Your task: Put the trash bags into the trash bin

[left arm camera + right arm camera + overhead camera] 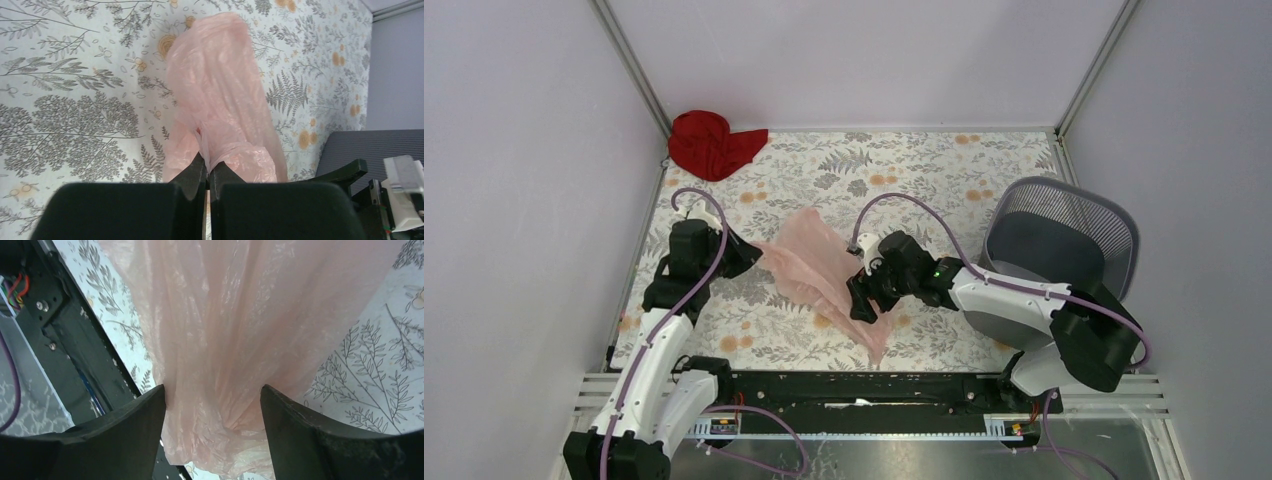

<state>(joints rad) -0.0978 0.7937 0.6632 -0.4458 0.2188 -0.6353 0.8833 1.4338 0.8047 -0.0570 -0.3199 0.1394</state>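
Note:
The pale pink trash bag [814, 265] lies wrinkled across the floral table between my two arms. My left gripper [746, 256] is shut on the bag's left edge; in the left wrist view a pinch of pink film [220, 115] rises from between the closed fingertips [198, 167]. My right gripper [864, 298] stands open over the bag's near right end. In the right wrist view the bag [215, 340] fills the gap between the two spread fingers [145, 412], not clamped. The dark grey mesh trash bin [1058, 240] stands upright at the right, behind my right arm.
A red cloth [711, 144] is bunched in the far left corner. The black rail [864, 392] runs along the near table edge, close under the bag's lower tip. Grey walls close in the table on three sides. The bin's edge [370, 145] shows at right in the left wrist view.

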